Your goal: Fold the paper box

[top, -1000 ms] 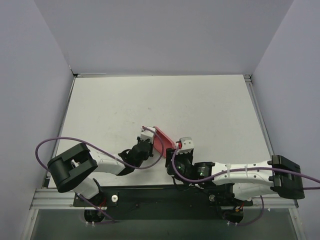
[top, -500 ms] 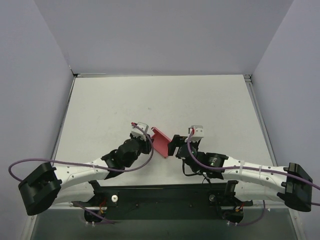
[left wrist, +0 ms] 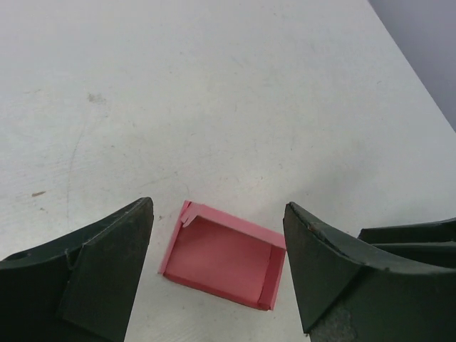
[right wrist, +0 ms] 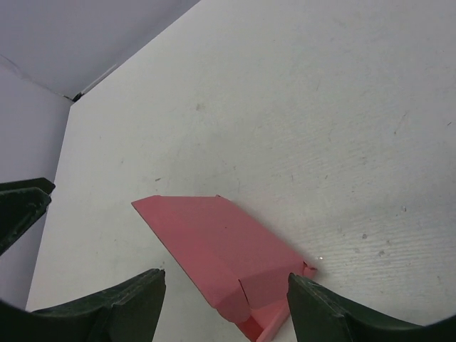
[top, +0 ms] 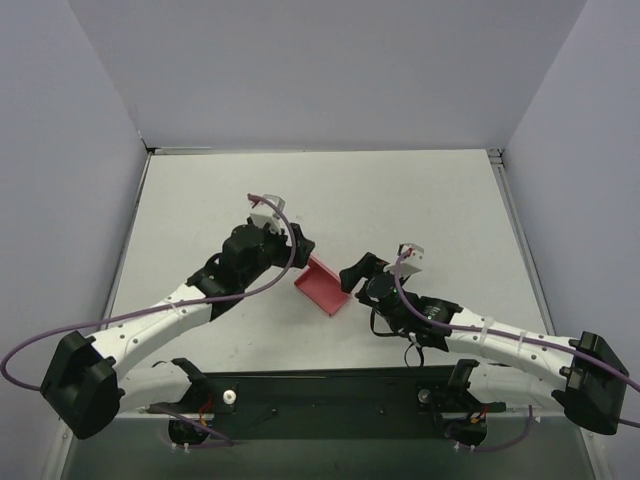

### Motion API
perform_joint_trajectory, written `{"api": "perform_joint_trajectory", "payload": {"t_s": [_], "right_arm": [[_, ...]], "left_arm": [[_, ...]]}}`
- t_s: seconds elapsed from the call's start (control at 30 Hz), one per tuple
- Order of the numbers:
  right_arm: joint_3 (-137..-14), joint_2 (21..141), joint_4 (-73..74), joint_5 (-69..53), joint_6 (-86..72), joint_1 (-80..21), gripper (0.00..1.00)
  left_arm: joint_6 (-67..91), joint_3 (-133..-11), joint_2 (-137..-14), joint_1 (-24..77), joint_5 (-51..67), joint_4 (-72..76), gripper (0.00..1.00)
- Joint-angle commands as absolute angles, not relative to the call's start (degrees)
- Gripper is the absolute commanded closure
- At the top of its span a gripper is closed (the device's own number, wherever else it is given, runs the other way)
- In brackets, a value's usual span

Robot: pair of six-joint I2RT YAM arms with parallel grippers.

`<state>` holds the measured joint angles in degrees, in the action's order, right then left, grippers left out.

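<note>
The paper box is a small pink-red card tray lying on the white table between my two grippers. In the left wrist view the paper box shows its open inside, with low walls and a small flap at one corner. My left gripper hangs open above it, and nothing sits between its fingers. In the right wrist view the paper box shows a sloping folded side, and my right gripper stands open just before it. From above, the left gripper is at the box's far-left, and the right gripper at its right.
Grey walls close the table on the far, left and right sides. A black rail with the arm bases runs along the near edge. Purple cables loop beside both arms.
My left gripper has opened, let go of the box and drawn back up and to the far-left. The right gripper has moved a little toward the far side. The box now rests flat on the table.
</note>
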<state>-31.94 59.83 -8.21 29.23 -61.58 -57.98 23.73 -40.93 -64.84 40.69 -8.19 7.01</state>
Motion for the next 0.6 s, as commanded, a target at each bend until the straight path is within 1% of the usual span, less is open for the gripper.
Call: {"api": "perform_joint_trajectory", "payload": {"t_s": [0.0, 0.2, 0.37, 0.57], "right_arm": [[-30.6, 61.6, -10.7, 29.4, -65.5, -56.9, 0.31], [-29.8, 64.9, -12.4, 27.8, -66.8, -55.8, 0.32], [-29.7, 67.1, -12.7, 26.8, -67.8, -55.7, 0.33], [-28.1, 69.3, -13.0, 25.8, -70.4, -55.8, 0.35]], "left_arm": [[23.1, -47.1, -72.2, 39.1, -3.3, 5.3, 0.17], [23.8, -48.4, -80.3, 37.8, 0.0, 10.2, 0.17], [25.5, -48.3, -84.8, 37.4, 6.1, 12.8, 0.17], [27.9, -43.1, -85.3, 37.4, 7.6, 16.4, 0.25]]}}
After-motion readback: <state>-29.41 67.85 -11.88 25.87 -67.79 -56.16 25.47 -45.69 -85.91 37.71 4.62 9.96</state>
